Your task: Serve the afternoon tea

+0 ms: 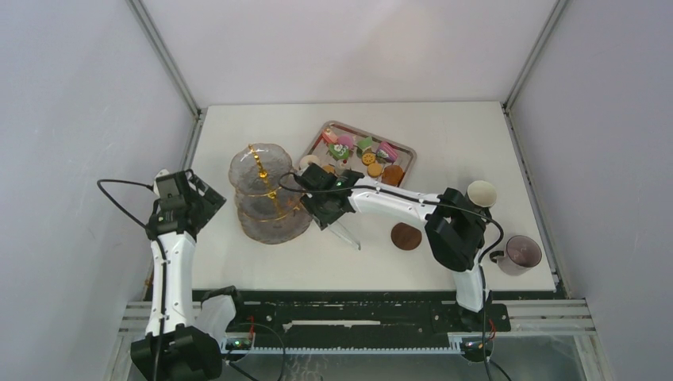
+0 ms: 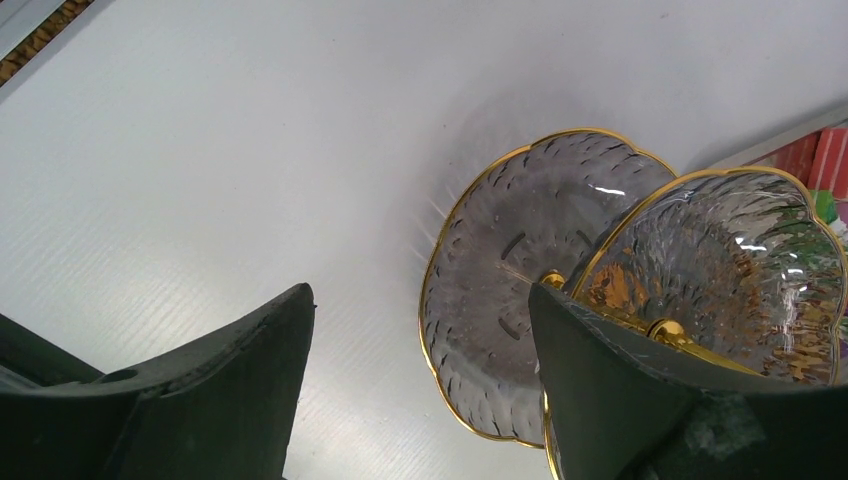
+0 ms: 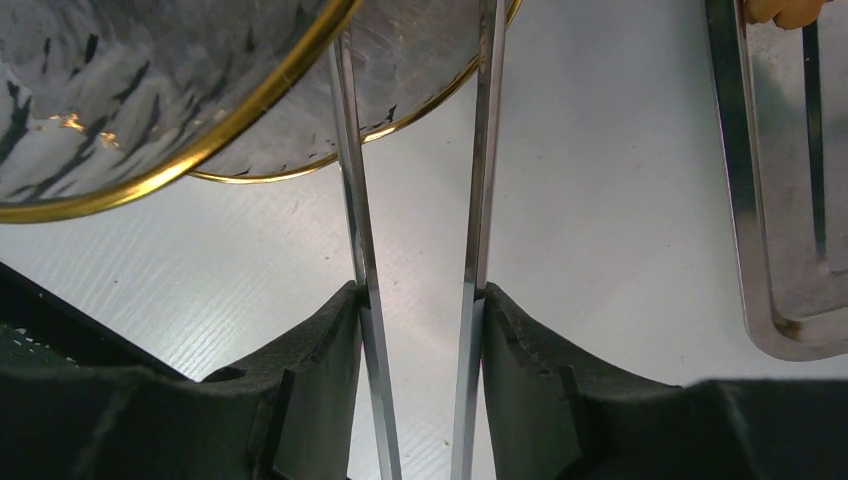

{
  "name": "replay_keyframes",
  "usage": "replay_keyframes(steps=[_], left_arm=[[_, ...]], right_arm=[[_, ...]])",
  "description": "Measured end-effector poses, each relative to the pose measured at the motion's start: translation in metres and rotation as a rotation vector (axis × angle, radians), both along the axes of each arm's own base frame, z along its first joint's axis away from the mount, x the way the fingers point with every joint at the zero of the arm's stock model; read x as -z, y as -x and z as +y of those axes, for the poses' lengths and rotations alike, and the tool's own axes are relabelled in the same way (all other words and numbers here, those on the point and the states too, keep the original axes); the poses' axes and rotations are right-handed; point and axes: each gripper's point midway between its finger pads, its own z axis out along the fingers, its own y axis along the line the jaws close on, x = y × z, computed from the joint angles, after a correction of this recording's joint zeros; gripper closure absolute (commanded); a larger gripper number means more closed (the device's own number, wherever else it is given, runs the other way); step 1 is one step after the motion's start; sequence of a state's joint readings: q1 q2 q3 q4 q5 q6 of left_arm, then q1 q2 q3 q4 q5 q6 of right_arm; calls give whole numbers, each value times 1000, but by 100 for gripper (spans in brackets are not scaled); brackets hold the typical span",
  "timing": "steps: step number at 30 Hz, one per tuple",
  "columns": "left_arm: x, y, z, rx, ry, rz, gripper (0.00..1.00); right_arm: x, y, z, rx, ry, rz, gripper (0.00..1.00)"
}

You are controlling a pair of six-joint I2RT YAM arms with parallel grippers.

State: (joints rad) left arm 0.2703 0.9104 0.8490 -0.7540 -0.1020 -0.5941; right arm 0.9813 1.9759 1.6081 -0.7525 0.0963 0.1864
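Observation:
The three-tier glass stand (image 1: 266, 194) with its gold pole stands left of centre, its tiers bare. Small colourful cakes (image 1: 357, 147) and orange cookies (image 1: 371, 164) lie on the steel tray (image 1: 406, 151). My right gripper (image 1: 321, 198) is between stand and tray, holding the long metal tongs (image 3: 350, 200), one arm against each finger; the tong tips run out of view past the stand's rim (image 3: 130, 90). My left gripper (image 1: 194, 202) is open and empty left of the stand (image 2: 520, 290). The white donut is at the tray's near left corner.
A brown coaster (image 1: 406, 236) lies on the table at front centre, a brown cookie at the tray's near edge. A cream cup (image 1: 482, 193) and a grey mug (image 1: 524, 254) stand at the right. The tray's corner (image 3: 740, 200) shows in the right wrist view.

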Motion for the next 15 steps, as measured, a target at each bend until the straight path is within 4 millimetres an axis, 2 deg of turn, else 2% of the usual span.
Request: replay_keyframes(steps=[4,10,15], left_arm=[[0,0,0,0,0,1,17],[-2,0,-2,8,8,1,17],[-21,-6,-3,19,6,-42,17]], right_arm=[[-1,0,-1,0,-2,-2,53],[-10,9,-14,4,-8,-5,63],[-31,21,-33,9,-35,-26,70]])
